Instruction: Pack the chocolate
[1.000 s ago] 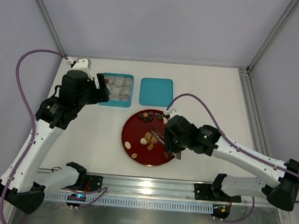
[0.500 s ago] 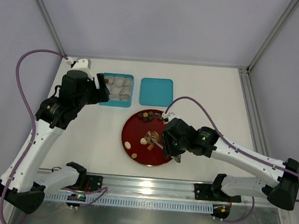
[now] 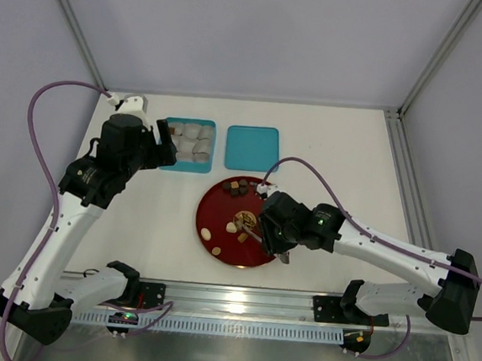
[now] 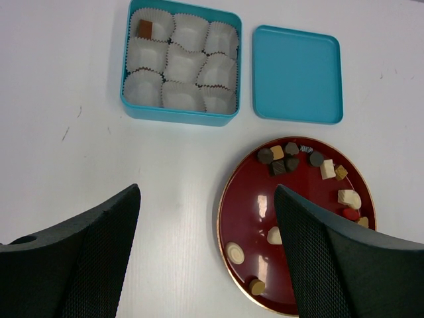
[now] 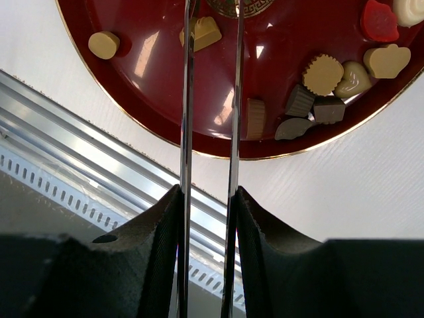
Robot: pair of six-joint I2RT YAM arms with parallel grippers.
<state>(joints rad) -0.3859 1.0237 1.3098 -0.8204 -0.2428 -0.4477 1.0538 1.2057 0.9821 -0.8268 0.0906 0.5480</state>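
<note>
The chocolate (image 4: 285, 159) lies as several small brown, tan and white pieces on a red plate (image 4: 252, 205). One brown piece (image 4: 145, 28) sits in the top-left paper cup of the teal box (image 4: 180, 114). My right gripper (image 5: 207, 192) is shut on metal tongs (image 5: 187, 99), whose two blades reach over the plate (image 5: 152, 86). A tan piece (image 5: 204, 32) lies between the blades, whose tips run out of the frame. My left gripper (image 4: 207, 199) hangs open and empty above the table, left of the plate. From above, the right gripper (image 3: 264, 231) is over the plate's right half.
The teal lid (image 4: 297, 74) lies flat to the right of the box, behind the plate. An aluminium rail (image 5: 79, 132) runs along the table's near edge, just below the plate. The left arm's gripper (image 3: 161, 144) hovers beside the box (image 3: 186, 168).
My right arm has moved slightly toward the plate's near edge, keeping the tongs over the plate. The left arm has not moved.
</note>
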